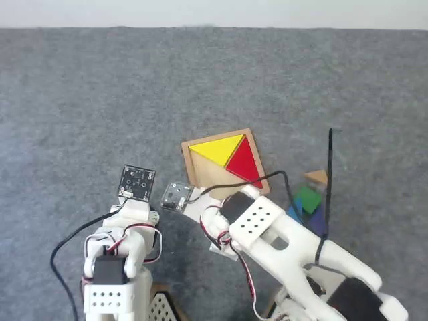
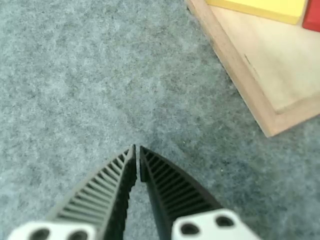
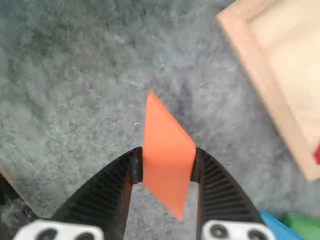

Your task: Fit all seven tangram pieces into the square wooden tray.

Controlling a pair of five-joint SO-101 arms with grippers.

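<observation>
While two triangles (image 1: 215,150) (image 1: 245,164) fill tray (image 1: 208,176), right pincer (image 3: 167,156) grips orange piece (image 3: 164,131), left pincer (image 2: 137,151) clenched.

Mottled grey worktop (image 1: 100,87). The pale wooden tray (image 1: 208,176) holds a yellow triangle (image 1: 215,150) and a red triangle (image 1: 244,162). The black, ribbed right tool (image 3: 167,155) clasps an orange piece (image 3: 162,130). A green piece (image 1: 308,198) and a blue piece (image 1: 294,209) lie beside the tray.

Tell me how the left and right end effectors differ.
The left end effector is shut and empty; the right end effector is shut on an orange piece. The left one's jaws meet; the right one's are held apart by the piece. Both hang over grey carpet beside the wooden tray.
</observation>
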